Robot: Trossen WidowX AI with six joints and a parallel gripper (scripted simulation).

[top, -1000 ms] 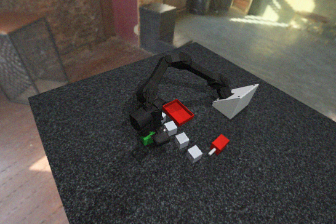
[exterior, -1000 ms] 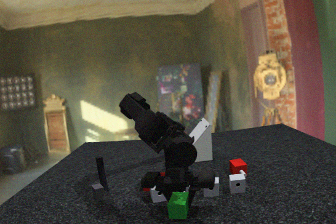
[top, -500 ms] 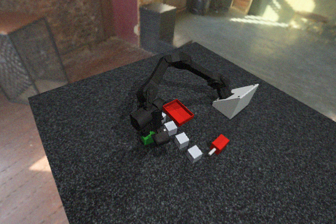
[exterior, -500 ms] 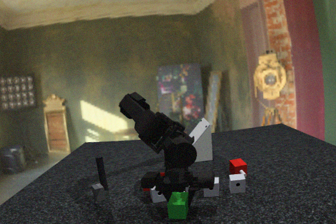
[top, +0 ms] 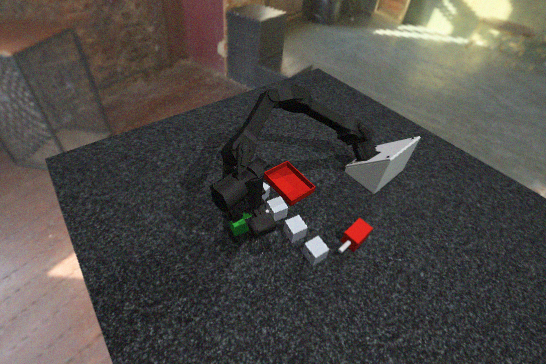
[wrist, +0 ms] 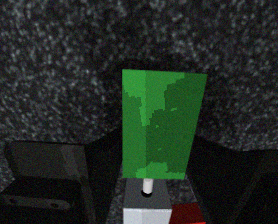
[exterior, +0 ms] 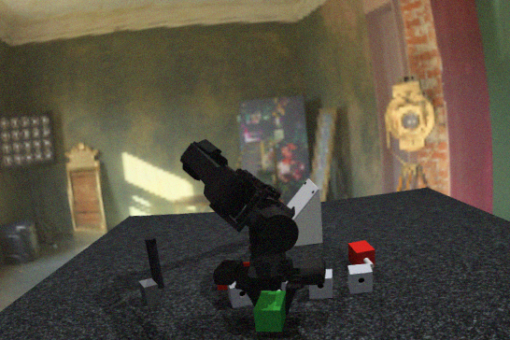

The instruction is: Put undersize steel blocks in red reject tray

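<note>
Table: black speckled top (top: 350,306) (exterior: 420,239) (wrist: 240,60) under everything.
Arm: black, jointed (top: 257,118) (exterior: 229,192), arching over the table to the row of blocks.
White wedge: slanted plate (top: 400,163) (exterior: 309,225), beside the arm's far end.
Red tray: shallow, square-cornered (top: 290,183) (exterior: 222,287) (wrist: 187,215), its red floor showing bare, behind the row.
Pincer: black gripper (top: 246,222) (exterior: 270,297) (wrist: 150,129), fingers part-way apart, pinching the gauge.
GO gauge: green block-handled gauge with white pin (top: 239,226) (exterior: 270,314) (wrist: 160,125), pin at the hole of a pale steel block (top: 277,208) (wrist: 147,216); depth inside cannot be told.
Red gauge: red-handled, white-pinned (top: 357,232) (exterior: 361,252), near the end block (top: 316,250) (exterior: 360,278).
In the way: the pincer partly hides the row.
</note>
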